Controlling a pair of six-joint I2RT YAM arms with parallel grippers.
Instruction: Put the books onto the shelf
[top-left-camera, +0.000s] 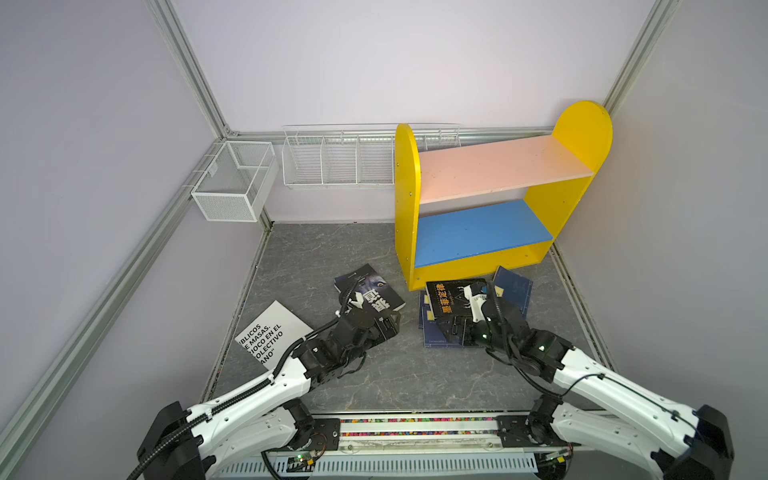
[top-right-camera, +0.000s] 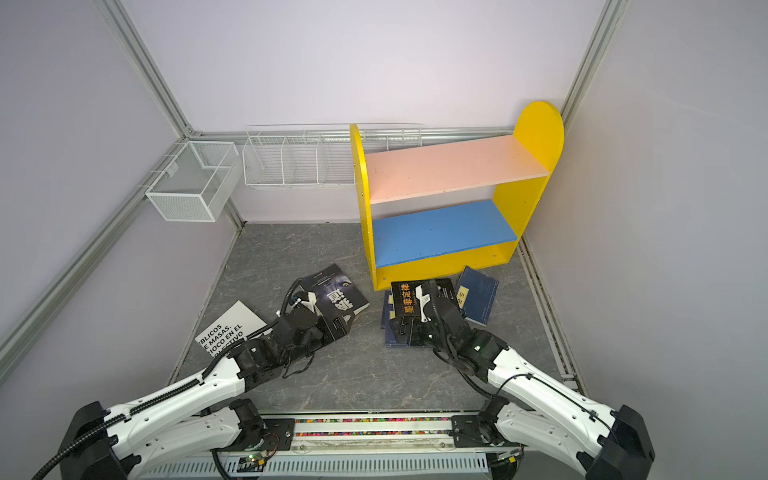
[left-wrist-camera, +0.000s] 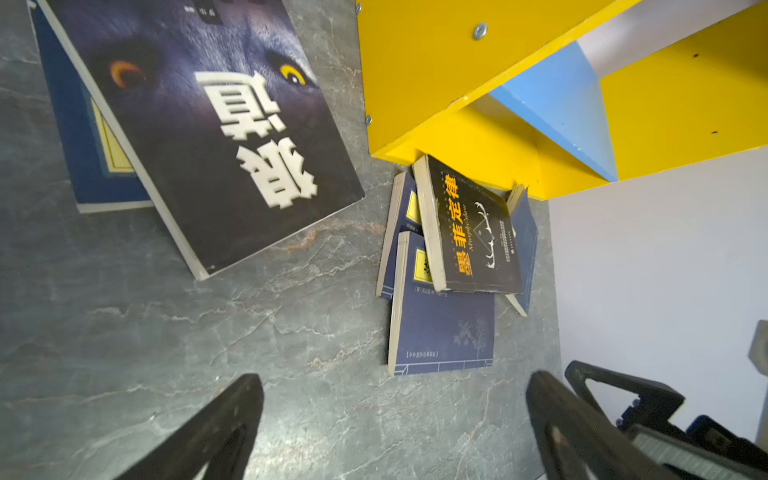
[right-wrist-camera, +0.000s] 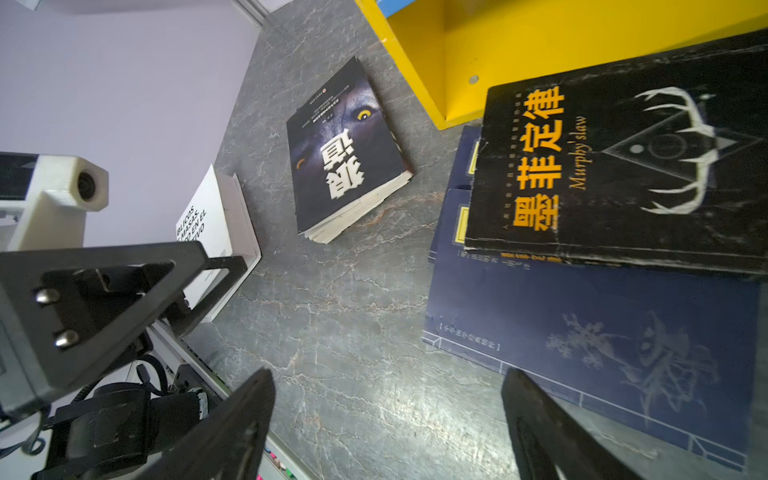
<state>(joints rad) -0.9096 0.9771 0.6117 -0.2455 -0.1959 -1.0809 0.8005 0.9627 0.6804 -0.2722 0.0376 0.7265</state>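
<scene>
The left gripper (left-wrist-camera: 397, 378) and the right gripper (right-wrist-camera: 387, 376) are both standing open and empty, the right hovering by the black orange-lettered paperback (right-wrist-camera: 623, 174) lying on thin navy paperbacks (right-wrist-camera: 582, 324) at the foot of the yellow-sided shelf (top-left-camera: 405, 208), probably needing its free edge straddled squarely.

Books covered or cut off

White book (top-left-camera: 266, 330) lettering half hidden under left arm (top-left-camera: 289, 376). Navy paperbacks (top-left-camera: 430, 332) mostly buried beneath orange-titled black book (top-left-camera: 446, 303) and right arm (top-left-camera: 582, 376). Another navy paperback (left-wrist-camera: 79, 137) lies under wolf-eye book (left-wrist-camera: 199, 124), both cut by frame edge. Wire basket (top-left-camera: 332, 166) end sits behind shelf (top-left-camera: 405, 199) panel. Small print unreadable.
</scene>
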